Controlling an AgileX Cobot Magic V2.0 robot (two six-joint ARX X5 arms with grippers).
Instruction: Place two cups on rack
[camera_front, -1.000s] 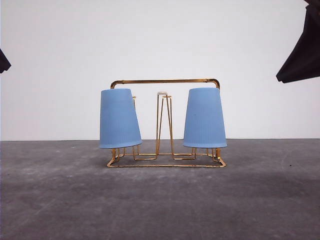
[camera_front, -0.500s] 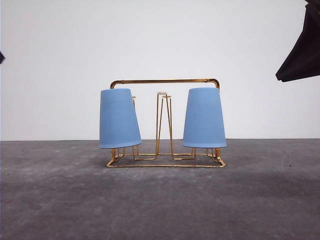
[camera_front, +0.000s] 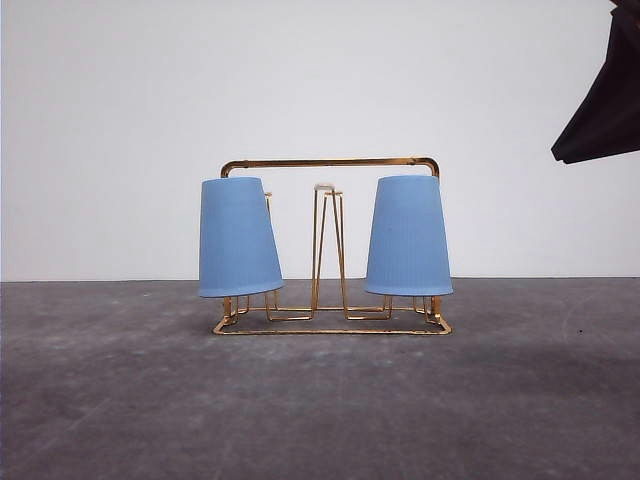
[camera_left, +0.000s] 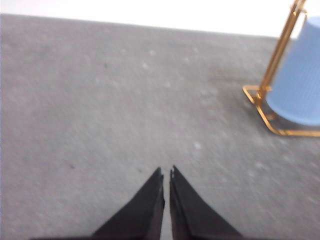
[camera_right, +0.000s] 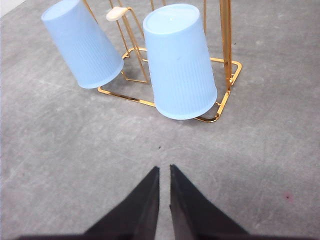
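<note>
- Both light blue ribbed plastic cups, one to the left (camera_front: 238, 237) and one to the right (camera_front: 408, 236), sit upside down on the thin gold wire rack (camera_front: 330, 164); the task looks done.
- The right gripper (camera_right: 164, 172) is nearly closed and empty, with the rack ahead of it.
- The left gripper (camera_left: 166, 175) seems the same, though blurred.
- The grey table (camera_front: 320, 400) around is free.

Front view level, facing rack (camera_front: 330, 245); both wrist views downward, sharing it.

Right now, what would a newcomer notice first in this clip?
Two light blue cups, left cup and right cup, sit upside down on the gold wire rack mid-table. The left one tilts; the right sits straight. Both hands, left hand and right hand, hang shut and empty over bare table.
</note>
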